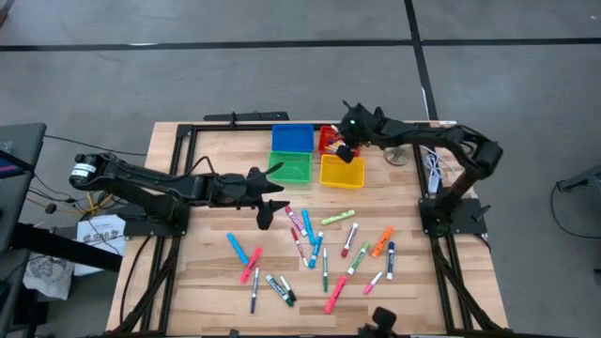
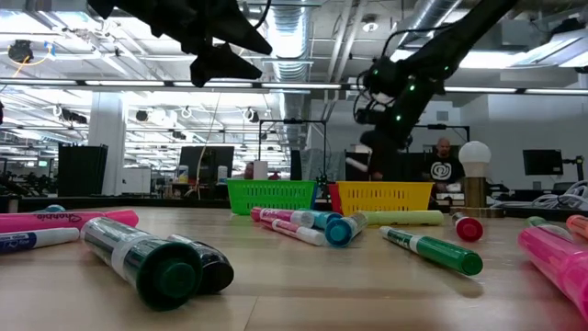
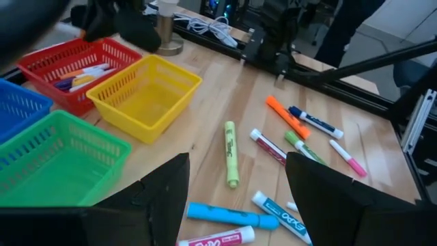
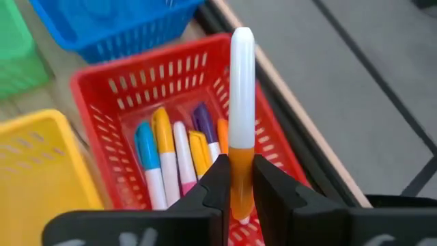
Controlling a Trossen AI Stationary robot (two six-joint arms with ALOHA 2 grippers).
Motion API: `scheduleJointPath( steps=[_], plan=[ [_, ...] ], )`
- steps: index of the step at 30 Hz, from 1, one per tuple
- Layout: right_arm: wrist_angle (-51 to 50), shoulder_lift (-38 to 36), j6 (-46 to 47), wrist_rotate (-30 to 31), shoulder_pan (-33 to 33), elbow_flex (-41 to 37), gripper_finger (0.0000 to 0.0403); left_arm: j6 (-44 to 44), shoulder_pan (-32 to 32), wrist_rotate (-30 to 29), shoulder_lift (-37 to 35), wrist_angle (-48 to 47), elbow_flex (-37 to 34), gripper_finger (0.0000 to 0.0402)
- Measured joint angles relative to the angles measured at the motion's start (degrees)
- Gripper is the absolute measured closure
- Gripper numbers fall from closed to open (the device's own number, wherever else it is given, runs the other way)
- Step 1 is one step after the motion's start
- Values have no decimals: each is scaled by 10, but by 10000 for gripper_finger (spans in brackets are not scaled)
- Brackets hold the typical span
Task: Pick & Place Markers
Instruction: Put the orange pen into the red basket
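Several markers (image 1: 324,249) lie scattered on the wooden table's near half. My right gripper (image 4: 239,184) is shut on a marker (image 4: 241,96) with a white barrel and an orange end. It hovers over the red bin (image 4: 102,89) at the far side, also seen from above as the red bin (image 1: 327,137), where several markers (image 4: 174,154) lie. My left gripper (image 3: 235,191) stands open above the scattered markers, near the green bin (image 1: 291,169), and touches nothing. My right gripper pinches the marker's orange end (image 4: 240,167) between its two fingers, coming slanting down from the table's right side. The white barrel (image 4: 242,75) sticks out past the fingertips. The marker is lifted clear, above the red bin.
Four bins stand together at the far middle: blue (image 1: 292,137), green, red and yellow (image 1: 341,172). A small round-based lamp (image 1: 399,155) and a white cable (image 1: 432,171) lie at the far right. A person (image 2: 444,167) shows in the room behind.
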Motion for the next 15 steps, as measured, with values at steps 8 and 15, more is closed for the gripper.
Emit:
scheduleJointPath(
  steps=[8, 15],
  plan=[
    [-36, 73, -46, -34, -2, 61, 363, -9, -2, 0, 0, 4, 0, 160],
    [-115, 99, -62, -34, -3, 105, 360, -21, -2, 2, 0, 8, 0, 160]
  ],
)
